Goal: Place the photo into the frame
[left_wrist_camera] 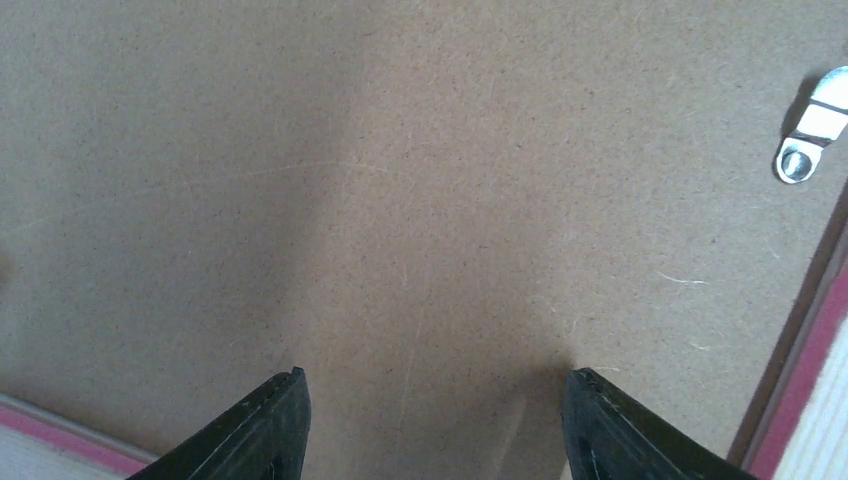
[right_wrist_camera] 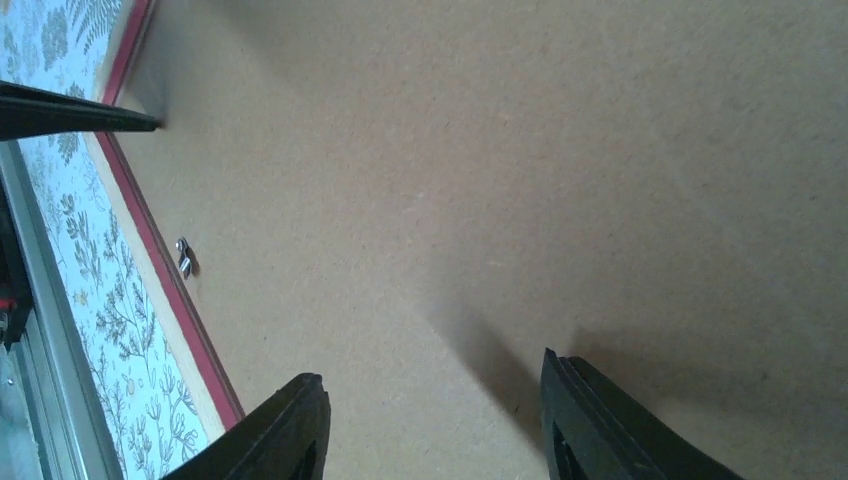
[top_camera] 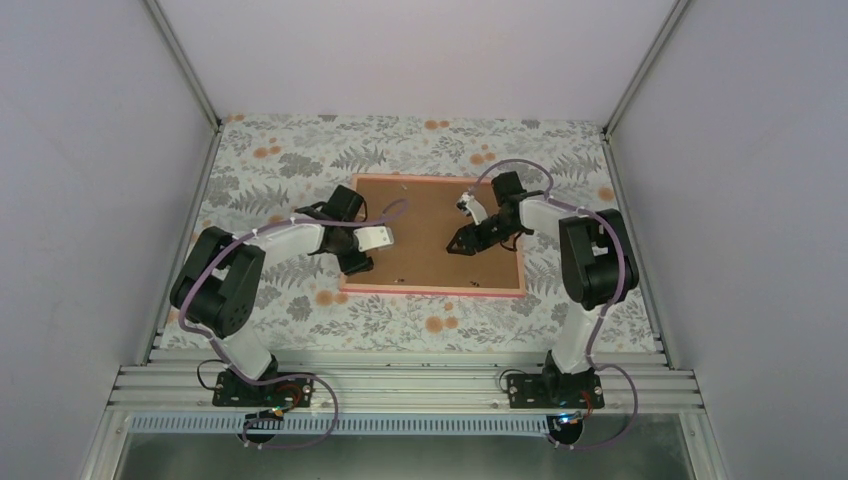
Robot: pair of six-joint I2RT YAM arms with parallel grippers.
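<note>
Brown fibreboard backing fills the frame, which lies back-up and flat on the floral table cover. Only a thin pink rim shows around the board. No view shows the photo.

Left arm: comes in over the frame's left edge, elbow bent, wrist pitched down. The left gripper is over the frame's near-left corner, jaws spread wide, nothing between them.

Right arm: folds in from the frame's right side, forearm angled down. The right gripper hangs over the board right of the frame's centre, jaws also wide, empty.

Can't tell if either gripper's tips touch the board. A metal turn clip lies on the board just inside the frame's rim.
</note>
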